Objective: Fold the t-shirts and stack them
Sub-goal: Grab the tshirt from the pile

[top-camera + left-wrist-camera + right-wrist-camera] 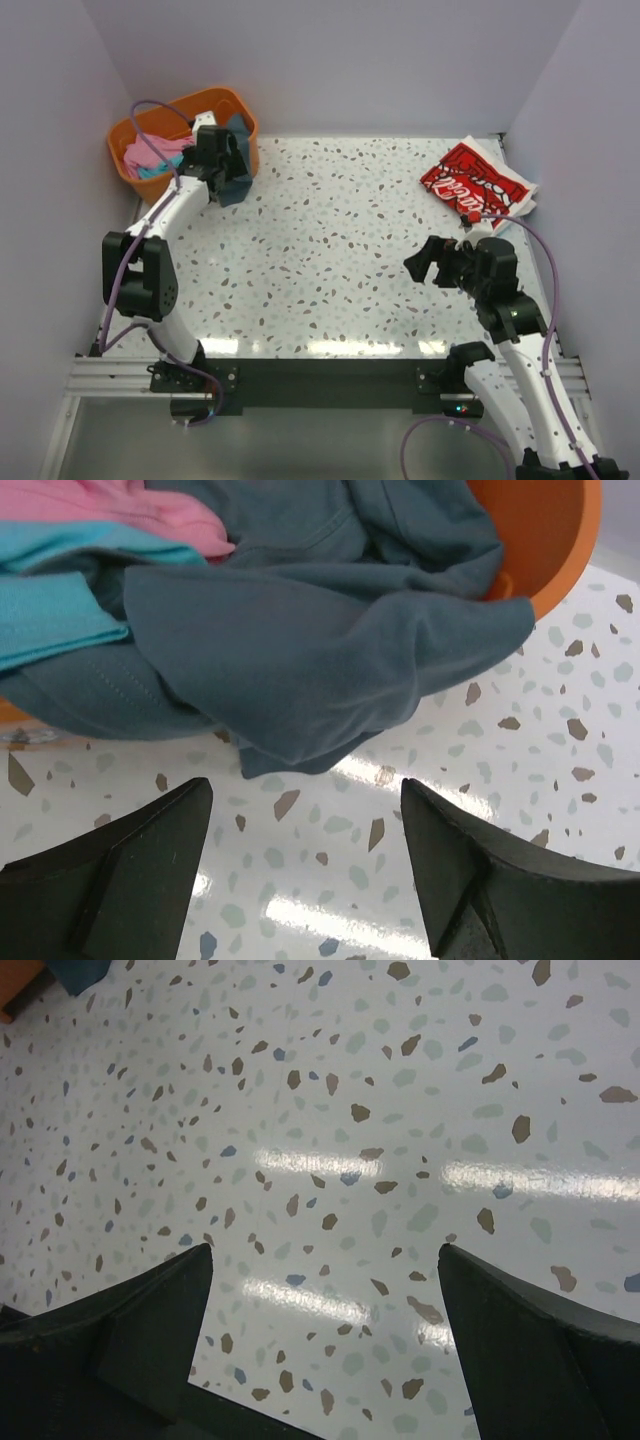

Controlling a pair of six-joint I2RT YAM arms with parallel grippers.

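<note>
I count four t-shirts: slate-blue t-shirt (320,630), pink t-shirt (150,152) and turquoise t-shirt (152,173) at upper left, red t-shirt (470,185) at upper right. Baskets: one orange basket (215,100). My end effectors: two, left end effector (305,790) and right end effector (325,1250).

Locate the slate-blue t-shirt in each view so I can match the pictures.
Top external: upper left, the slate-blue t-shirt hangs over the rim of the orange basket.
Left wrist: it fills the upper centre, spilling out over the basket's rim.
Right wrist: only a dark-blue scrap at the top left corner, probably the shirt.
Shared landmark: the orange basket, just a sliver in the right wrist view.
</note>
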